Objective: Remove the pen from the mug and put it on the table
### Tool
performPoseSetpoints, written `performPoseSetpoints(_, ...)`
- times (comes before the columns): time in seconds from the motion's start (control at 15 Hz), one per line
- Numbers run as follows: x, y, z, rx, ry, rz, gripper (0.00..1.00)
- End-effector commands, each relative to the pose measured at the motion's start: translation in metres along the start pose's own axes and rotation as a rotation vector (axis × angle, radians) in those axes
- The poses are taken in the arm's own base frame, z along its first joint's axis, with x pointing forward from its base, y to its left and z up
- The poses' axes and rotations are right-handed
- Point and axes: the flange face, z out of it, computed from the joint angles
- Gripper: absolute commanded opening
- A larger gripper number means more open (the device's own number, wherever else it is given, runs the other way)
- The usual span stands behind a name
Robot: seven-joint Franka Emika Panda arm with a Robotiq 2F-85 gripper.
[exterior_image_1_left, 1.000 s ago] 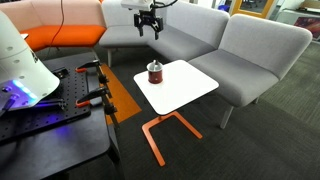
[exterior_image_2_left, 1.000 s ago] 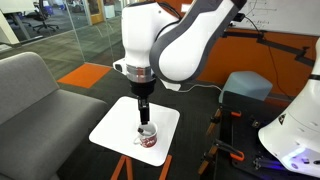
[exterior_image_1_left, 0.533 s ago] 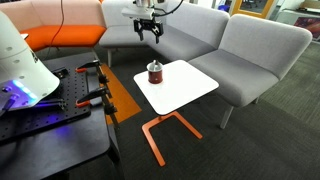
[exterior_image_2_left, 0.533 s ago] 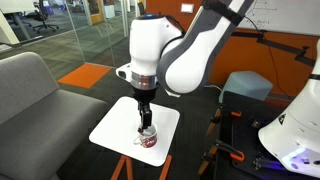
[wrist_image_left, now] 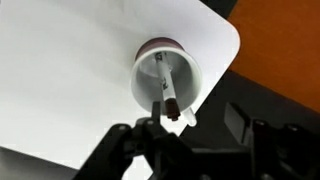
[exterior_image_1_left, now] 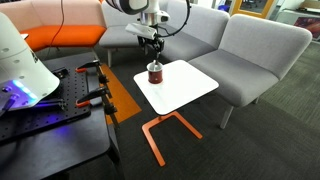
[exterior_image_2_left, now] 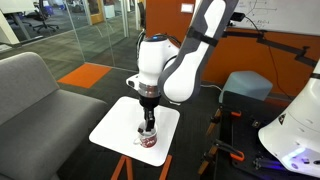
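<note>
The small dark red-brown mug [exterior_image_1_left: 154, 73] stands on the white table [exterior_image_1_left: 185, 88] near one edge; it also shows in an exterior view [exterior_image_2_left: 148, 139]. In the wrist view the mug [wrist_image_left: 190, 78] is seen from above, with the pen [wrist_image_left: 166, 88] leaning inside its pale interior, dark tip toward me. My gripper [exterior_image_1_left: 152, 48] hangs just above the mug, also in an exterior view [exterior_image_2_left: 148, 117]. It is open and empty [wrist_image_left: 195, 125]: one finger is over the rim beside the pen's end, the other is outside the mug.
Grey sofa seats [exterior_image_1_left: 250, 50] stand behind the table, with an orange seat [exterior_image_1_left: 60, 38] further along. A black workbench with clamps [exterior_image_1_left: 60, 110] is beside the table's orange base [exterior_image_1_left: 160, 130]. A white dome-shaped device [exterior_image_2_left: 295, 130] sits on the bench.
My gripper has come down from well above the mug to just over its rim. The mug and pen have not moved.
</note>
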Motion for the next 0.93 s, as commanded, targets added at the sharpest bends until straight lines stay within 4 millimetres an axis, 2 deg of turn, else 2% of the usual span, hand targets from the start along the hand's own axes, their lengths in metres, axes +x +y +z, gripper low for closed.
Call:
performPoseSetpoints(0.0, 0.004, 0.014, 0.018, 0.019, 0.003, 0.027, 0.68)
performPoseSetpoints(0.27, 0.005, 0.028, 0.040, 0.040, -0.011, 0.056, 0.69)
performPoseSetpoints(0.4, 0.005, 0.031, 0.050, 0.050, -0.019, 0.057, 0.63)
performPoseSetpoints(0.47, 0.006, 0.031, 0.054, 0.053, -0.021, 0.058, 0.54)
performPoseSetpoints(0.53, 0.007, 0.032, 0.058, 0.054, -0.026, 0.058, 0.57)
performPoseSetpoints(0.6, 0.007, 0.032, 0.062, 0.059, -0.029, 0.061, 0.56)
performPoseSetpoints(0.67, 0.008, 0.033, 0.064, 0.058, -0.033, 0.061, 0.49)
performPoseSetpoints(0.73, 0.008, 0.034, 0.067, 0.059, -0.033, 0.064, 0.52)
performPoseSetpoints(0.87, 0.009, 0.036, 0.074, 0.060, -0.023, 0.056, 0.51)
